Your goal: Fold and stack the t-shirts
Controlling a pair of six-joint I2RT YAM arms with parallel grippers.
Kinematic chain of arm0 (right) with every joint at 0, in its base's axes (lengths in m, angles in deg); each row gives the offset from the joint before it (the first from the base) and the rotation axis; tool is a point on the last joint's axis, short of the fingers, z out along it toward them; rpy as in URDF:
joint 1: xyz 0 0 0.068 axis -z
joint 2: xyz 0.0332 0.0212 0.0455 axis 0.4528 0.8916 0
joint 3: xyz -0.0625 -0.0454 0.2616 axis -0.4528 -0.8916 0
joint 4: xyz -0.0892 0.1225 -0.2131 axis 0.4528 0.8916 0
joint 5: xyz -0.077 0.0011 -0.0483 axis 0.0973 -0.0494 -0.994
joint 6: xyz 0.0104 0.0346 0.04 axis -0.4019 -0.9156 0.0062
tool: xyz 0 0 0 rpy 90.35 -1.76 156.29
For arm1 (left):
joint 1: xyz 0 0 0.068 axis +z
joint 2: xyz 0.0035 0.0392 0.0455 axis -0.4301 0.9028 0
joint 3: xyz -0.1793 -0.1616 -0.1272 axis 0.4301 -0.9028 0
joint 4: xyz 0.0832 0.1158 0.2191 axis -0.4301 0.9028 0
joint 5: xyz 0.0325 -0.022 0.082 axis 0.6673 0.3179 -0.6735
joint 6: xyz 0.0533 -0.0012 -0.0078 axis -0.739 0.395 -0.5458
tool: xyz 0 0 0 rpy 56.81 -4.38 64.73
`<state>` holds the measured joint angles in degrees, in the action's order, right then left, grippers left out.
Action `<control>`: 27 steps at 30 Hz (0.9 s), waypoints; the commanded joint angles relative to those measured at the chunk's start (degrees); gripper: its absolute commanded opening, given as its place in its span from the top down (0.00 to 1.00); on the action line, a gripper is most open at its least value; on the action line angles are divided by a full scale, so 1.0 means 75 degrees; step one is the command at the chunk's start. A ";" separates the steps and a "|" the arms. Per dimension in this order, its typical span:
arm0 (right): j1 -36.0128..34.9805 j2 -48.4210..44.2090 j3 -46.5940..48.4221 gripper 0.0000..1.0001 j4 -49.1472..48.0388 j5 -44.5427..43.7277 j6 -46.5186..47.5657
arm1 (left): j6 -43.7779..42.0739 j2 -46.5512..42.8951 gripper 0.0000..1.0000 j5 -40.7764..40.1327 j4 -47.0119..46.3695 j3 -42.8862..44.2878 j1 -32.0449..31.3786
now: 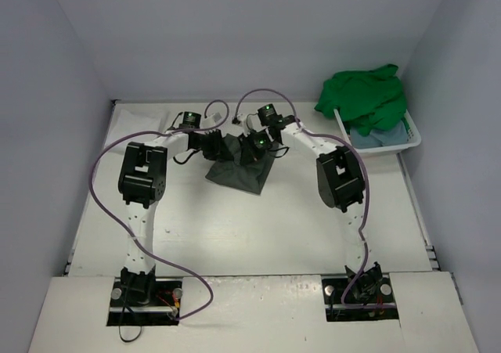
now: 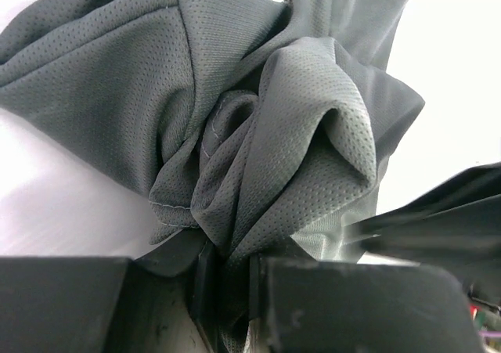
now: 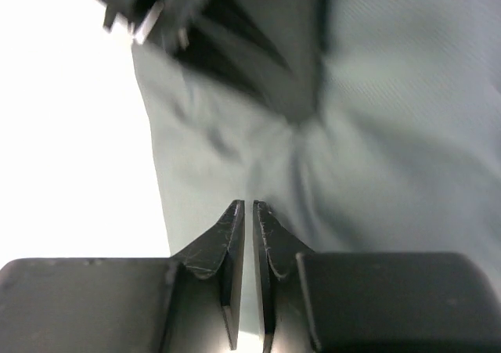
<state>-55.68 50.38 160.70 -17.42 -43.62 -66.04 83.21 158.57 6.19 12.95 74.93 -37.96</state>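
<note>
Overhead view of a white bench (image 1: 274,228) with my two arms reaching from its near edge toward the middle of the far edge. There they meet over a dark grey t-shirt (image 1: 241,174). It lies crumpled in a rough wedge on the bench, a little in from the far edge and about midway between the left and right edges.

My left pincer (image 1: 218,146) sits at the shirt's far left part. In the left wrist view my left pincer (image 2: 233,268) is clenched on a bunch of the dark grey t-shirt (image 2: 297,118). The mesh cloth gathers into a twisted rosette of folds and runs down between the two fingers.

My right pincer (image 1: 255,148) is just beside it, over the shirt's far right part. In the right wrist view my right pincer (image 3: 248,209) is almost fully closed, with only a thin slit between the fingertips. I can see nothing pinched in that slit. The grey cloth (image 3: 376,134) lies blurred beyond the tips.

At the far right corner of the bench stands a white basket (image 1: 413,138). A bright green t-shirt (image 1: 364,95) is heaped over its far side, and a light blue t-shirt (image 1: 382,138) lies in it beneath the green one.
</note>
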 commanded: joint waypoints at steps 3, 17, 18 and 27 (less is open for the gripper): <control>0.0762 -0.1711 -0.0218 0.93 0.0142 0.0494 0.0241 | -0.0570 -0.0978 1.00 -0.0667 0.0730 -0.0030 0.0669; 0.1455 -0.2263 -0.0664 0.97 0.0130 0.1151 0.0300 | -0.2198 -0.1401 1.00 -0.1592 0.2394 0.0931 0.1197; 0.1455 -0.2252 -0.0664 0.97 0.0130 0.1174 0.0300 | -0.2361 -0.1413 1.00 -0.1698 0.2476 0.0978 0.1197; 0.1349 -0.2252 -0.0746 0.98 0.0130 0.1245 0.0347 | -0.3254 -0.1682 1.00 -0.3057 0.3015 0.1657 0.1279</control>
<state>-45.08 35.69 154.88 -15.54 -36.69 -63.96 62.56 152.14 -12.65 34.28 83.06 -29.16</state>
